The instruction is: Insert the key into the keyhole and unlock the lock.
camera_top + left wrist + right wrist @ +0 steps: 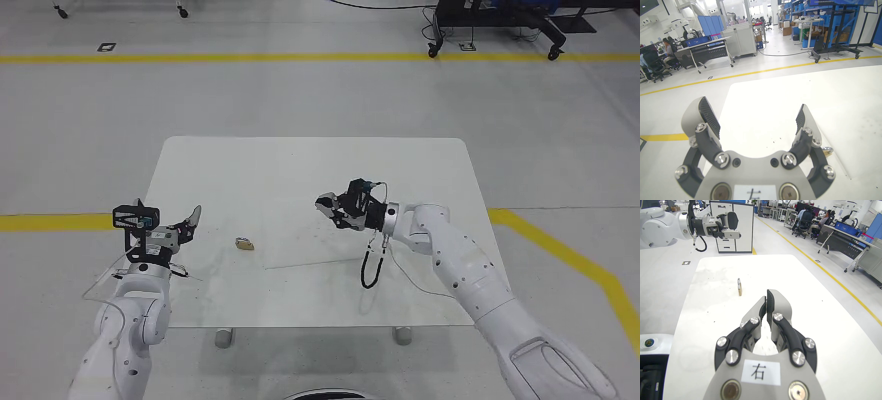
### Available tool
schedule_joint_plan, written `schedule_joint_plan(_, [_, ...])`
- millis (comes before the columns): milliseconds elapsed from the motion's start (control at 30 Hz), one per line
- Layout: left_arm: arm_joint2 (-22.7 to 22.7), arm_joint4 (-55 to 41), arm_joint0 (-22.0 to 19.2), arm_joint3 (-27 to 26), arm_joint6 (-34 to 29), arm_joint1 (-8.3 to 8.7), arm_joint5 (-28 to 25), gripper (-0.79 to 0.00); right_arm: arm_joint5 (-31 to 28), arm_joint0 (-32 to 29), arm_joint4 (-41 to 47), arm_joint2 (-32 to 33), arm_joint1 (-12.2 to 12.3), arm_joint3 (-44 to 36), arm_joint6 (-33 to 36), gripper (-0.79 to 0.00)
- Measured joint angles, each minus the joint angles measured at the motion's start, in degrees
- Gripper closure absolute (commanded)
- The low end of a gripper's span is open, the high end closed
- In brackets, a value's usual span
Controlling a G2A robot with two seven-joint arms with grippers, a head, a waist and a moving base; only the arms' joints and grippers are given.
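One brass padlock (244, 243) stands free on the white tabletop (420, 170), toward 8 o'clock of its middle, with nothing gripping it. Its silver shackle end is turned upward. The left pincer (753, 106) hangs at the padlock's 9 o'clock, near the tabletop's edge, with its ribbed pads spread wide apart and nothing between them. The right pincer (766, 293) hovers at about 2 o'clock of the padlock, well apart from it, with its pads pressed together. Whether a key is nipped between them I cannot tell.

By my reading the task is in its opening step: the padlock has not been taken up and nothing has met the keyhole. The next move likely calls for the left pincer to swing over and close on the brass body, leaving the keyhole end bare to be turned toward the right arm. The right pincer then needs a straight, well-aligned approach, since a small tilt would likely make the tip miss.
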Motion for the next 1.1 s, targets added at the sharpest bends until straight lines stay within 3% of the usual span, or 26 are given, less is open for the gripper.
schedule_joint_plan(200, [0.1, -0.4, 0.0, -0.1, -0.1, -0.03, -0.4, -0.785, 1.7, -0.8, 1.7, 0.8, -0.1, -0.1, -1.6, 0.0])
schedule_joint_plan(267, [0.2, -4.6, -0.4, -0.3, -1.4, -0.14, -3.9, -0.785, 3.2, -1.5, 5.4, 1.4, -0.2, 0.6, -5.3, 0.0])
schedule_joint_plan(333, [-0.3, -11.7, -1.2, -0.3, -3.5, -0.15, -8.9, -0.785, 0.4, -1.2, 8.5, 1.4, -0.4, 2.6, -8.0, 0.0])
schedule_joint_plan(467, [-0.8, -33.5, -2.5, -0.9, -14.2, 0.3, -25.5, -0.785, -9.5, 1.2, 16.2, -0.7, -1.3, 7.2, -12.4, 0.0])
schedule_joint_plan(567, [0.4, -49.0, -3.6, -2.1, -26.0, 1.01, -36.0, -0.785, -9.8, 2.9, 21.0, -6.1, -1.7, 7.7, -14.7, 0.0])
schedule_joint_plan(667, [3.5, -62.4, -6.6, -1.1, -37.6, 1.75, -41.0, -0.785, -9.7, 5.3, 25.9, -11.4, -1.5, 8.8, -15.7, 0.0])
schedule_joint_plan(767, [3.8, -69.8, -10.4, 0.7, -45.8, 2.27, -41.5, -0.785, -9.7, 7.8, 30.6, -16.7, -1.2, 9.6, -16.1, 0.0])
schedule_joint_plan(867, [9.2, -74.3, -15.3, 3.8, -48.5, 1.96, -40.8, -0.785, -9.7, 10.2, 34.4, -21.3, -0.9, 10.3, -16.8, 0.0])
schedule_joint_plan(933, [11.6, -77.0, -17.8, 6.2, -49.6, 1.89, -40.5, -0.668, -9.7, 11.3, 36.4, -23.9, -0.7, 10.2, -18.1, 0.0])
schedule_joint_plan(1033, [14.0, -78.3, -21.7, 10.1, -50.2, 1.73, -40.3, -0.659, -9.7, 13.3, 39.4, -28.6, -0.3, 9.8, -21.8, 0.0])
schedule_joint_plan(1100, [14.9, -77.5, -23.1, 11.9, -49.1, 1.57, -40.3, -0.594, -9.7, 14.3, 40.8, -31.2, -0.1, 10.2, -24.0, 0.0])
